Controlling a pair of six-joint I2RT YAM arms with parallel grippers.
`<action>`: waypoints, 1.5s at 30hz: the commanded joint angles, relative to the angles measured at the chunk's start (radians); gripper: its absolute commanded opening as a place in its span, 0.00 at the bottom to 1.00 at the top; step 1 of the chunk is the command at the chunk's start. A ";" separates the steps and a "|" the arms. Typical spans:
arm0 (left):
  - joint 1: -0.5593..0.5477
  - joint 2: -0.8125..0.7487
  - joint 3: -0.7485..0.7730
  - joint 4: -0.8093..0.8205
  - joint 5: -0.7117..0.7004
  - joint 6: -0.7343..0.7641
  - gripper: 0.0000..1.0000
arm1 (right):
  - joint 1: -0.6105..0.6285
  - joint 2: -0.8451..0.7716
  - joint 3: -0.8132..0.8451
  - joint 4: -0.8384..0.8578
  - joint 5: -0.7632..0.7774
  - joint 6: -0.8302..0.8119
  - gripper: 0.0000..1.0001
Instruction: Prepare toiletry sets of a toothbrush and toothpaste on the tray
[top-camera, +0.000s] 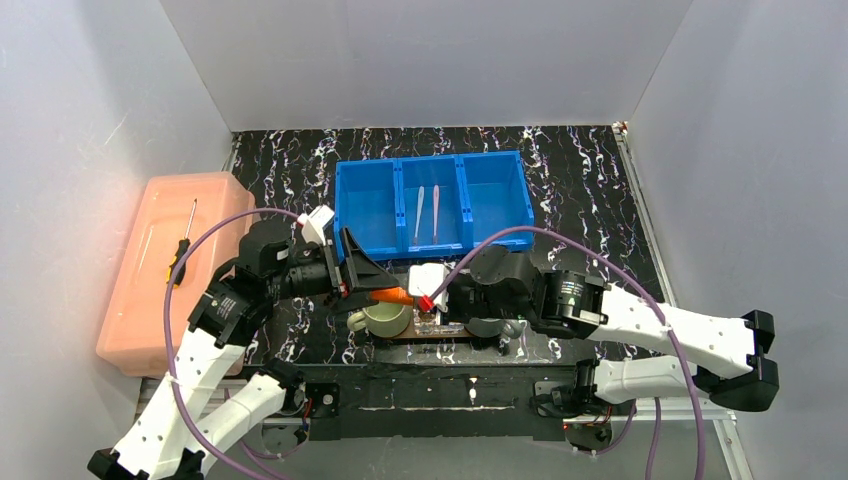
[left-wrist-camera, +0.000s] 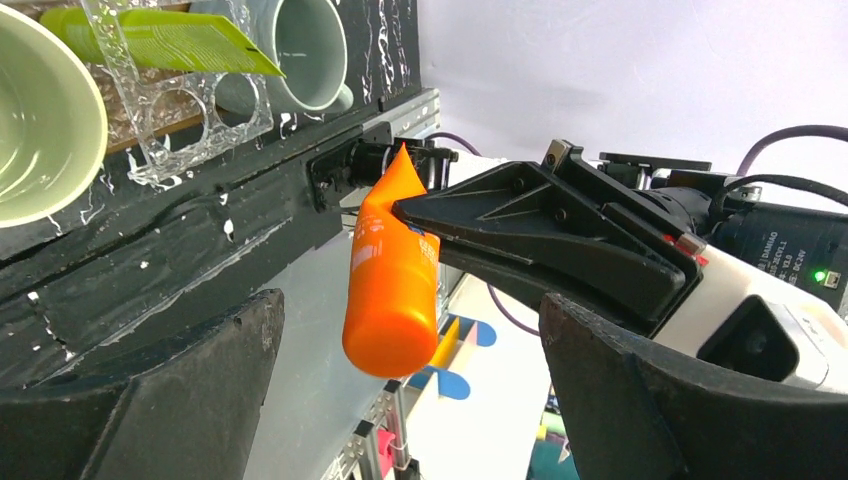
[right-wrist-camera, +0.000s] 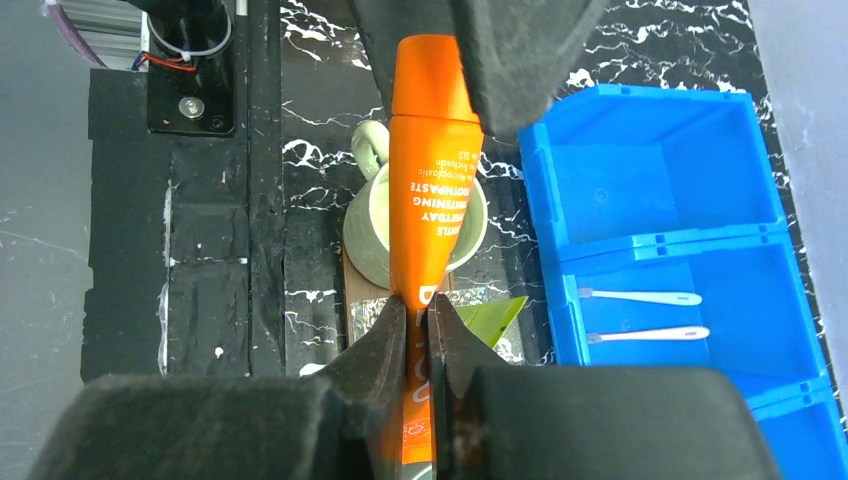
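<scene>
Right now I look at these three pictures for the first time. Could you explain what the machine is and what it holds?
It is a robot: two arms bolted to a table. One picture looks down from above; the other two come from cameras on the wrists. The right gripper is shut on the flat end of an orange toothpaste tube. The left gripper is open around its cap end. Nearby are a green mug and a blue bin holding two toothbrushes.

Glossy orange tube (right-wrist-camera: 432, 180); smooth, shiny blue plastic bin (top-camera: 365, 205)

Rear overhead — wrist close-ups on orange tube (left-wrist-camera: 390, 290)
</scene>
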 joint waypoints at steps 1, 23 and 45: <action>0.005 -0.016 -0.013 0.022 0.070 -0.025 0.97 | 0.045 -0.011 0.034 0.081 0.061 -0.053 0.01; 0.005 -0.051 -0.031 -0.008 0.105 0.006 0.52 | 0.147 0.028 0.056 0.130 0.190 -0.090 0.01; 0.005 -0.062 -0.002 -0.079 0.008 0.131 0.00 | 0.170 -0.075 -0.023 0.227 0.310 -0.031 0.53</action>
